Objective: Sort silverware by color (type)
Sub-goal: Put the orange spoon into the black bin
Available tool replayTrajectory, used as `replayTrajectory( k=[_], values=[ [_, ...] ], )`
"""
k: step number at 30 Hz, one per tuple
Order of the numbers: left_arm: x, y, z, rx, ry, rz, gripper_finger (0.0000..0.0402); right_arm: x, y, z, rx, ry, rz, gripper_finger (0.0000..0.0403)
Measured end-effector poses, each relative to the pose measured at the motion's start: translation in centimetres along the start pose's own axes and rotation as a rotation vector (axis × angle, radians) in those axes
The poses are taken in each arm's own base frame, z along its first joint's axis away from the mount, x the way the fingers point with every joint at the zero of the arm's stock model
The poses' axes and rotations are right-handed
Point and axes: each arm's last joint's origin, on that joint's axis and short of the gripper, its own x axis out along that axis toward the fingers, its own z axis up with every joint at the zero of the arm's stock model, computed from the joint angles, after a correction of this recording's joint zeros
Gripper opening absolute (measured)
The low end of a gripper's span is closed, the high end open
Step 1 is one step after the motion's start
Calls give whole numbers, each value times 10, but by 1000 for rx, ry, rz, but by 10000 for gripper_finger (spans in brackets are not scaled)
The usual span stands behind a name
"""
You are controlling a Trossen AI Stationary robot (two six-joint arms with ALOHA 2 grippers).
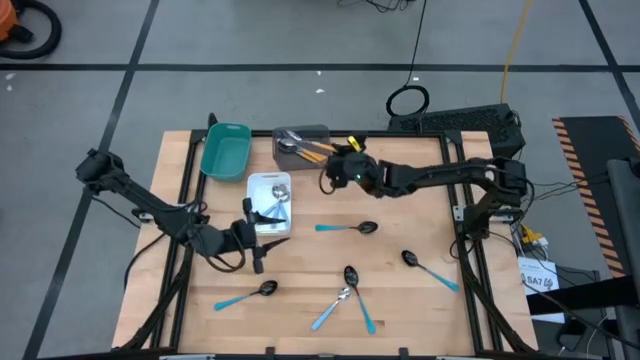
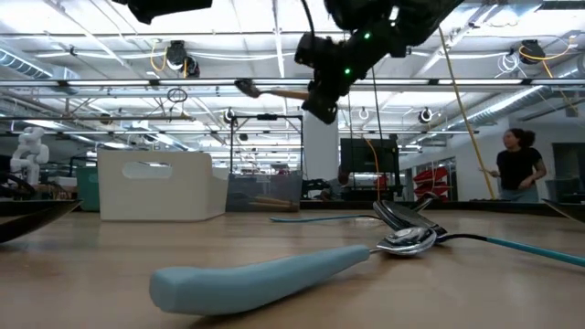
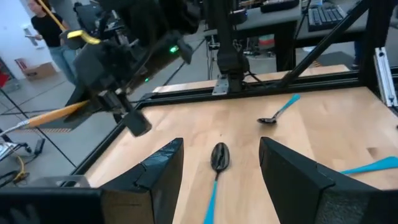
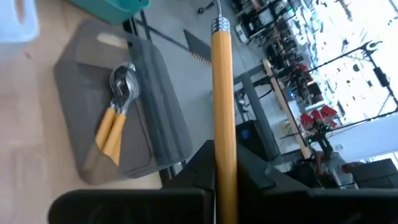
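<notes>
My right gripper clamps an orange-handled spoon beside the far grey tray, which holds others. Left gripper gapes empty; five blue-handled spoons remain scattered on the table.

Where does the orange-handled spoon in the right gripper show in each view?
High: orange-handled spoon beside the grey tray, in the right gripper.
Low: upper middle, held high.
Left wrist: left edge.
Right wrist: upright at centre.
Shared landmark: the right gripper holding it.
</notes>
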Motion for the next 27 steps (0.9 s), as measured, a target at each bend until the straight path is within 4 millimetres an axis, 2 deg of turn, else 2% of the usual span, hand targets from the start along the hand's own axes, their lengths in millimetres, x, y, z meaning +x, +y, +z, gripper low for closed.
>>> replayTrajectory(
  k=[3, 11, 14, 27],
  values=[
    [2, 2, -2, 8, 15, 14, 209, 14, 1, -1, -17, 30, 15, 16],
    [7, 8, -4, 9, 37, 43, 209, 48, 19, 2, -154, 158, 120, 16],
    [7, 8, -5, 9, 39, 35, 209, 57, 25, 1, -191, 218, 110, 16],
    [6, 7, -8, 20, 71, 33, 209, 61, 31, -6, -345, 342, 67, 18]
  ],
)
